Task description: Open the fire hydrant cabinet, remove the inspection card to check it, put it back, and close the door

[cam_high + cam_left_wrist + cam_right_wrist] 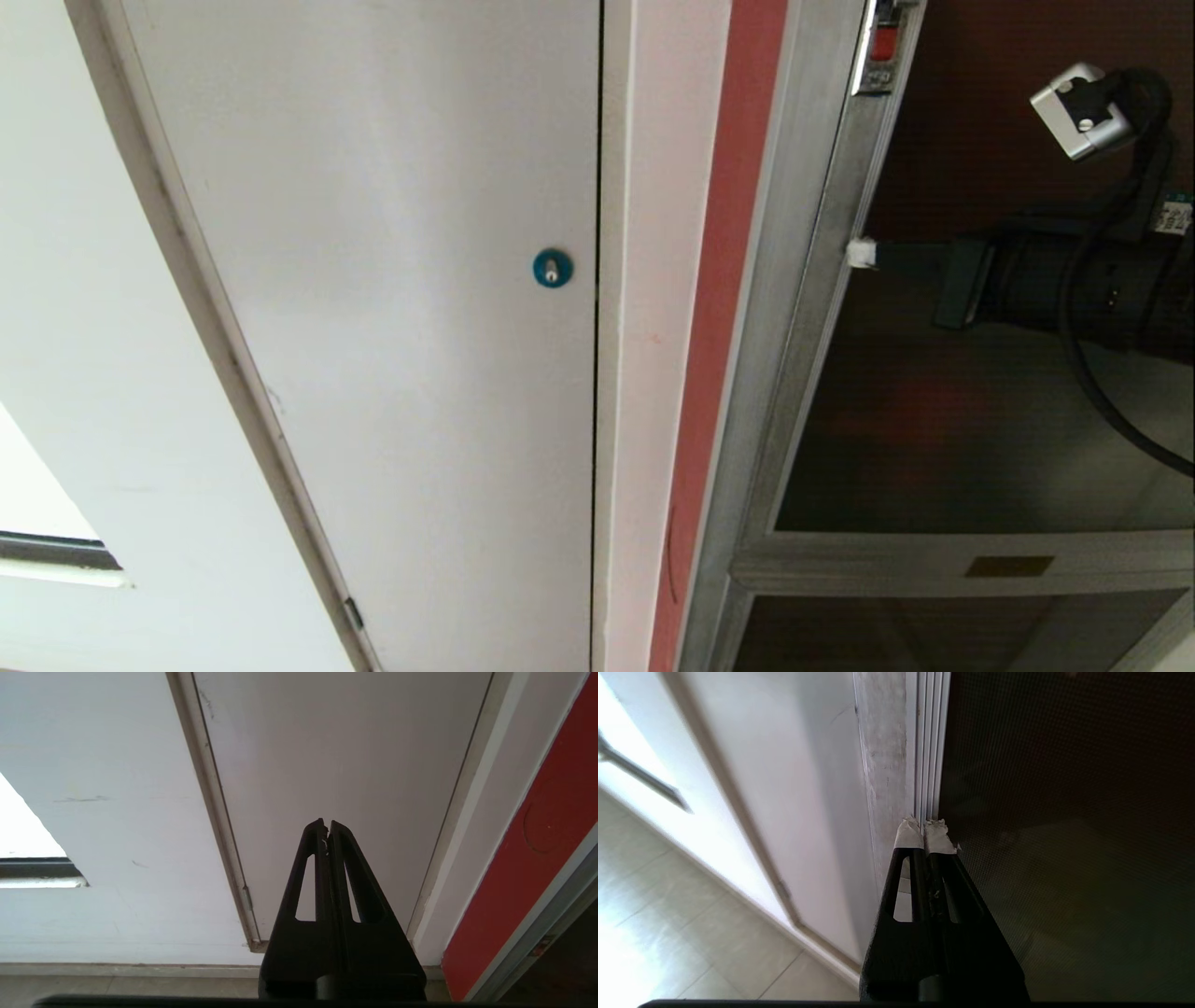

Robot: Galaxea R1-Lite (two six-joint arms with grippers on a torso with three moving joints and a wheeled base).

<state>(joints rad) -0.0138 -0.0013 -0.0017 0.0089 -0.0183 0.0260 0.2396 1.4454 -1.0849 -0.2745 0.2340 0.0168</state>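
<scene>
Black and pressed together, the fingers of my left gripper hang idle before the white panel with its blue round lock, holding nothing and well to the left of the work. Past the red strip, my right gripper has its taped tips shut tight on nothing, set right at the silver edge of the door, where metal frame meets dark glass. That seam runs straight ahead of my right fingertips, its long axis vertical, with the glass to their right and the fire hydrant cabinet frame to their left. Higher up the same edge sits the small red latch tab, and my right arm is plainly the nearer one. I judge the door not yet opened; no inspection card shows.
</scene>
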